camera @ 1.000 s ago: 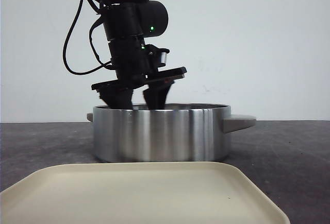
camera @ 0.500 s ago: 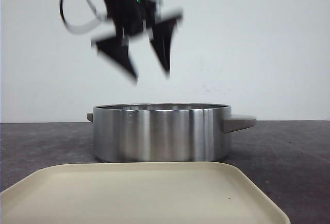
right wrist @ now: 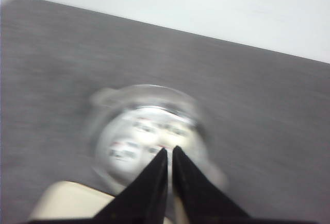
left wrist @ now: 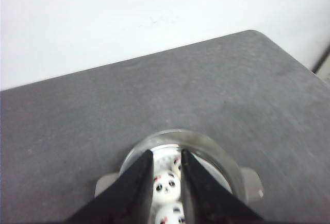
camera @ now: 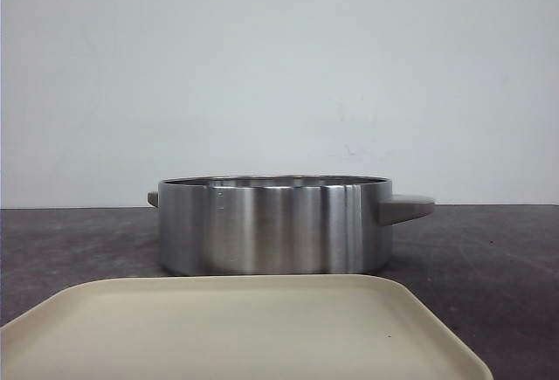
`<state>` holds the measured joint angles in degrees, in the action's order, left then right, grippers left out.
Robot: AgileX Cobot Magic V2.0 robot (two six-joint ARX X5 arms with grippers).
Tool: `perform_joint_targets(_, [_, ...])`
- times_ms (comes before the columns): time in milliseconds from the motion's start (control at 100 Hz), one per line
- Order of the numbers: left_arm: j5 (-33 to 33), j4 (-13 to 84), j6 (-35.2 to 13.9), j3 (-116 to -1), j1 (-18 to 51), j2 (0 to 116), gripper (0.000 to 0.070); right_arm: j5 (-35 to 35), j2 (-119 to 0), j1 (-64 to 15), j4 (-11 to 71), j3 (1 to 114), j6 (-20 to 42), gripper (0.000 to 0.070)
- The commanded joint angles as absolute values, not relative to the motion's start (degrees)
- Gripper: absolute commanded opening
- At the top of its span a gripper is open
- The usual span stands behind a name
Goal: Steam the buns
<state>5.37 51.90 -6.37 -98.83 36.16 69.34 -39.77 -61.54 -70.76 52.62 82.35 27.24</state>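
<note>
Writing: no brand, label or lettering can be read on any item in these views.
Pot [camera: 272,225]: round polished steel vessel with a grey side handle [camera: 406,209], standing on the dark grey desk [camera: 489,258], just behind the tray.
Tray [camera: 236,328]: cream, rounded corners, nearest the front camera, its top surface bare.
Buns [left wrist: 166,187]: white domes with black oval eyes, lying inside the pot; the left wrist view shows one full face between the fingers and parts of two more beside it. The right wrist view shows pale faces [right wrist: 135,144] in the pot, too blurred to count.
Left claw [left wrist: 166,163]: above the pot, pointing down into its opening; the two dark fingers [left wrist: 138,183] stand a narrow gap apart and hold nothing (a bun shows through the gap, well below the tips).
Right claw [right wrist: 169,154]: high over the pot, tips aimed at its near rim, with the tray corner below; the fingers [right wrist: 192,188] lie almost together, only a thin slit between them, nothing gripped (this view is motion-blurred).
Arm pose: neither arm appears in the front view; both wrist cameras look steeply down at the desk from above the pot.
</note>
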Motion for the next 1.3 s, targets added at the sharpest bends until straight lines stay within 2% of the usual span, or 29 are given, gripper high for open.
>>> perform_joint_targets(0, [3.27,52.12,-4.49,-98.28,36.58,65.21,0.0049,-34.22,-62.41,-71.48,42.44,80.79,17.76,0.0008])
perform_joint_targets(70, [2.46,52.58,-4.49,-95.44,36.62,60.2,0.0007,-26.46,-62.41,-71.48,32.14,77.06,10.39,0.0008])
perform_joint_targets(140, [2.55,52.64,-4.54,-91.85,36.62,55.07,0.0009,-18.15,-62.48,-71.48,21.23,72.44,3.81,0.0008])
perform_joint_targets(200, [2.52,52.66,-4.54,-88.6,36.62,50.85,0.0009,-14.59,-62.57,-71.48,13.19,68.64,2.33,0.0008])
perform_joint_targets(310, [2.55,52.69,-4.21,-82.76,36.6,43.68,0.0009,-15.27,-62.96,-71.24,4.34,63.44,3.33,0.0008])
perform_joint_targets(500, [2.61,54.72,-4.38,-77.21,36.6,36.36,0.001,-17.19,-64.03,-70.72,5.39,61.8,3.99,0.0008])
perform_joint_targets(790, [2.57,62.48,-5.43,-77.08,36.6,34.74,0.0024,-17.17,-63.96,-70.72,5.58,61.82,3.97,0.0008])
perform_joint_targets(1290, [2.59,61.76,-5.43,-77.08,36.6,34.74,0.0024,-16.95,-63.96,-70.74,5.58,61.82,3.97,0.0008])
